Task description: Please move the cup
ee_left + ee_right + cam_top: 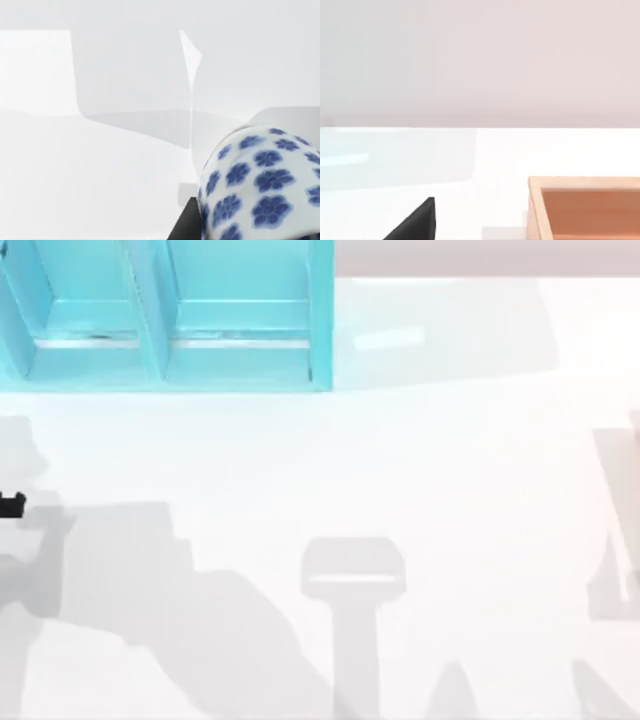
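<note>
Table (420, 470) – white, shadowed | shelf (170, 315) – turquoise, rear left

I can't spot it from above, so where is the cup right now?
The blue-flowered cup is close up in the left wrist view, right by the left gripper's dark finger, above the white table.

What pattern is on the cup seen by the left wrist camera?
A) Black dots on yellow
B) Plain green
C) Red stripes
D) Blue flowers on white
D: in the left wrist view the cup is white with blue flower shapes all over it.
</note>
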Controlling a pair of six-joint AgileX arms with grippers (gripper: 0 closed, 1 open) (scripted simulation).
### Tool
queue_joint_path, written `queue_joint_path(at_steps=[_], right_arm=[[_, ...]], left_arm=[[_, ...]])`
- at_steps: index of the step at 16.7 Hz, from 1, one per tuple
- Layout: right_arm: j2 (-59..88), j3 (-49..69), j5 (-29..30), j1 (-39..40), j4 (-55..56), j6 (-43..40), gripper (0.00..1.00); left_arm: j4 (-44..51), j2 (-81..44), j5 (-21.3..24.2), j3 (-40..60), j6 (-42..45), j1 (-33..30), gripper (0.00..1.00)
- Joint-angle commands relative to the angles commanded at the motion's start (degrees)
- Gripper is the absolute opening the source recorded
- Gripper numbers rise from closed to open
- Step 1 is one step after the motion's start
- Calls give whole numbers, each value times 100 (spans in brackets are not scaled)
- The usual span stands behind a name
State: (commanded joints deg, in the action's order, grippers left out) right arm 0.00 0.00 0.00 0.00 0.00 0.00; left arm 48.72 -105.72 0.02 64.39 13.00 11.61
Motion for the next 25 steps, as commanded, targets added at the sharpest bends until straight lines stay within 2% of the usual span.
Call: queue_joint_path(at_steps=[6, 14, 17, 25], right_arm=[[0, 0, 0, 0, 0, 0, 100], [0, 0, 0, 0, 0, 0, 100], [0, 0, 0, 0, 0, 0, 100], [0, 0, 0, 0, 0, 0, 100]], left_arm=[[182, -111, 7, 227, 194, 188, 0], [1763, -1081, -10, 2775, 1937, 1909, 0], [2177, -1261, -4, 3410, 2447, 2431, 0], [2009, -1318, -9, 3323, 2561, 2517, 0]])
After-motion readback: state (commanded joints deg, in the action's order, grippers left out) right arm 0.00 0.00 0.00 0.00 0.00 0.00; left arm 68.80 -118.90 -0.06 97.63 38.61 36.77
